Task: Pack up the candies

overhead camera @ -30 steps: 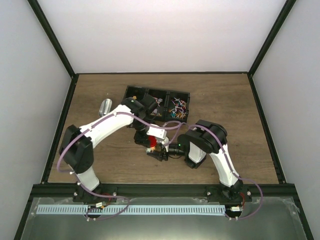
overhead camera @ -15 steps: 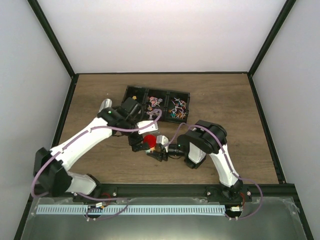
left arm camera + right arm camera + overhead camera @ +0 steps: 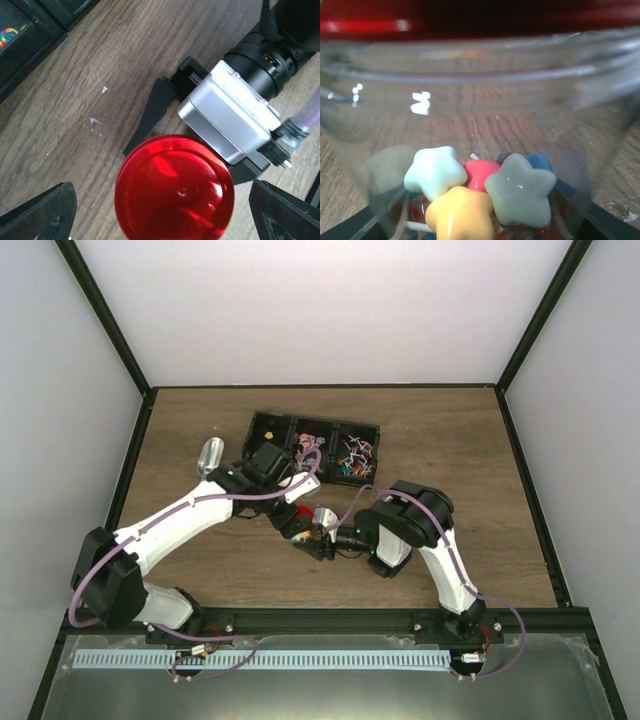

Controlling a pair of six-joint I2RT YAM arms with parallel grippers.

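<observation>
A clear jar with a round red lid stands on the wooden table, just in front of the arms' meeting point in the top view. Star-shaped candies in pale green, yellow, red and blue lie in its bottom. My right gripper is shut on the jar's sides. My left gripper hovers over the lid, open; its fingers stand wide on both sides without touching it. More candies lie in the black tray.
The black tray with three compartments sits behind the jar; its corner shows in the left wrist view. A silvery metal scoop lies left of the tray. The right wrist's silver camera block is close beside the lid.
The left arm's elbow swung down and to the left a second ago. Since half a second ago the left gripper shifted slightly over the jar, covering most of the red lid. The right arm has not moved.
</observation>
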